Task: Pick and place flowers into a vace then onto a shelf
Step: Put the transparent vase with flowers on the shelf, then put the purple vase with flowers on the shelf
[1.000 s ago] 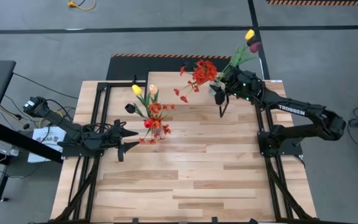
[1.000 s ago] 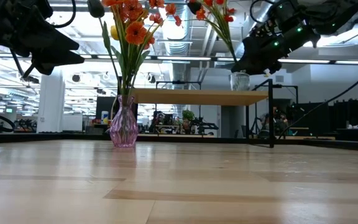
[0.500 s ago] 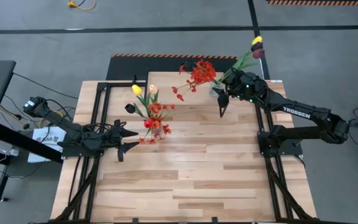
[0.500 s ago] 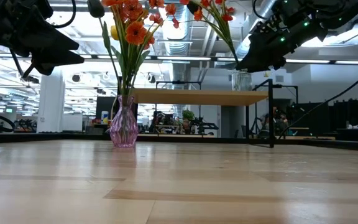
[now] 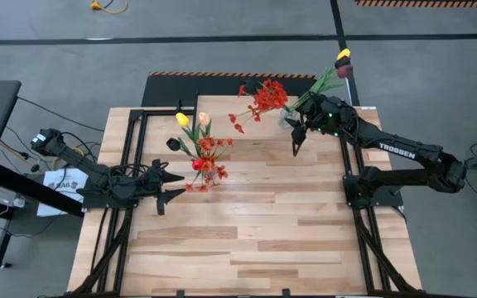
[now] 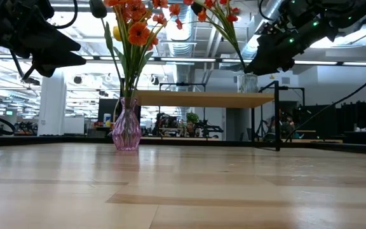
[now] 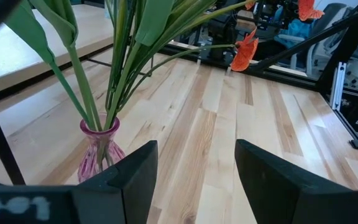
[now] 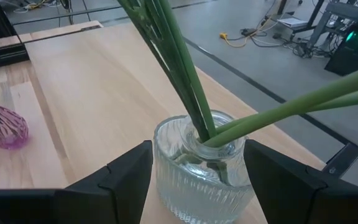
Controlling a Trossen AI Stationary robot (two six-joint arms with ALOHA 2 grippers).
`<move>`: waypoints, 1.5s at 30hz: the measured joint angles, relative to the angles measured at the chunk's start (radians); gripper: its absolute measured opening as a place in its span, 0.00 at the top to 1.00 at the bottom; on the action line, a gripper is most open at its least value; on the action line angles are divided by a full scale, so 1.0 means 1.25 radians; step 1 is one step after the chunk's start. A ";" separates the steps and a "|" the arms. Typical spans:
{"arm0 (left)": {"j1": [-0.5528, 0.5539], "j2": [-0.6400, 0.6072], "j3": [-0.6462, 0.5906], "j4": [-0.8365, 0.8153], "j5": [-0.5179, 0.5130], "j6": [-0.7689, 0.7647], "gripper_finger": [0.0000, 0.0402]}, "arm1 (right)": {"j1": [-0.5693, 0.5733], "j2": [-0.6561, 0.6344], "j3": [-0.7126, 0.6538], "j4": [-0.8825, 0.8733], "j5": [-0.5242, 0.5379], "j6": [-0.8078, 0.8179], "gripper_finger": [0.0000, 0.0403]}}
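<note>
Right end effector (image 8: pixel 194 180) spread, straddling clear vase (image 8: pixel 201 165) on shelf (image 8: pixel 104 93); left end effector (image 7: pixel 194 180) spread, empty.

The plank surface (image 5: pixel 247 223) carries a pink glass vase (image 6: pixel 126 130) of flowers (image 5: pixel 197 142) toward its left side. At the far edge stands the shelf (image 6: pixel 202 98), its light wood top on thin black legs, with a clear ribbed glass vase (image 8: pixel 202 165) of stems standing on its right end.
</note>
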State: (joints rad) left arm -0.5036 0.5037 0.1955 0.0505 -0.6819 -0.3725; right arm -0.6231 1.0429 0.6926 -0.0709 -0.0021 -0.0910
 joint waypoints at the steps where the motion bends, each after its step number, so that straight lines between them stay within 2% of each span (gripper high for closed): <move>1: 0.000 0.000 0.000 0.000 0.000 0.000 0.49 | 0.000 -0.003 0.000 -0.003 0.000 0.000 0.39; 22: 0.000 0.000 0.000 0.000 0.004 -0.004 0.49 | 0.001 -0.135 0.000 -0.132 0.002 -0.003 0.39; 31: 0.000 0.000 0.000 0.000 0.005 -0.006 0.49 | 0.008 -0.205 0.000 -0.177 0.003 0.081 0.39; 34: 0.000 0.000 0.000 -0.001 0.025 -0.007 0.49 | 0.035 -0.232 0.000 -0.177 0.008 0.131 0.39; 39: 0.000 0.000 0.000 -0.029 0.076 -0.028 0.49 | 0.132 -0.265 0.000 -0.177 0.072 0.191 0.42; 42: 0.000 0.000 0.000 -0.057 0.062 -0.041 0.49 | 0.207 -0.279 0.000 -0.177 0.104 0.212 0.46; 45: 0.000 0.000 -0.001 -0.066 0.010 -0.047 0.49 | 0.289 -0.281 0.000 -0.177 0.162 0.227 0.49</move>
State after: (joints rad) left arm -0.5041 0.5037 0.1947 -0.0321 -0.6700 -0.4313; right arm -0.2615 0.6910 0.6922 -0.2916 0.2001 0.1924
